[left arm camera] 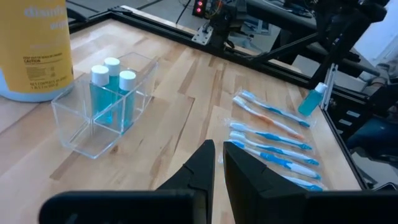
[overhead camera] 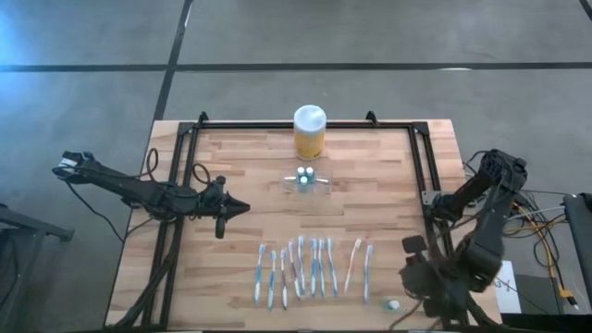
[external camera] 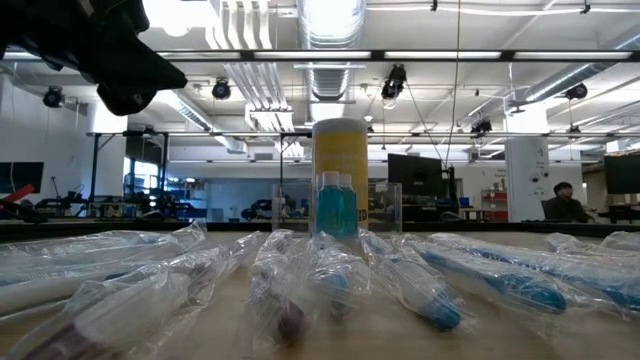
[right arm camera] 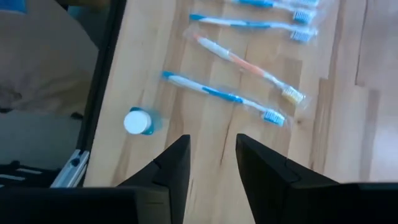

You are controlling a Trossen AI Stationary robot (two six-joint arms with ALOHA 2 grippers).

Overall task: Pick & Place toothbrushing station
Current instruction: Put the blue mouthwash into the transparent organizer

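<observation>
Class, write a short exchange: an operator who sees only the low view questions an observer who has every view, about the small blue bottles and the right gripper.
Operator: Are any blue bottles outside the holder?
Observer: Yes, one loose bottle sits near the table edge on the right arm's side, past the toothbrushes.
Operator: Where is the right gripper?
Observer: The right gripper hovers open and empty close to that bottle. The left gripper waits over the table's left side.

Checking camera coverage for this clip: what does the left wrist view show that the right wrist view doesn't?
Left wrist only: the clear plastic holder with three white-capped blue bottles, beside the yellow jar; left gripper nearly shut.
Right wrist only: close-up of the right gripper, open.
Both: wrapped toothbrushes, the loose small blue bottle, and the wooden table.
</observation>
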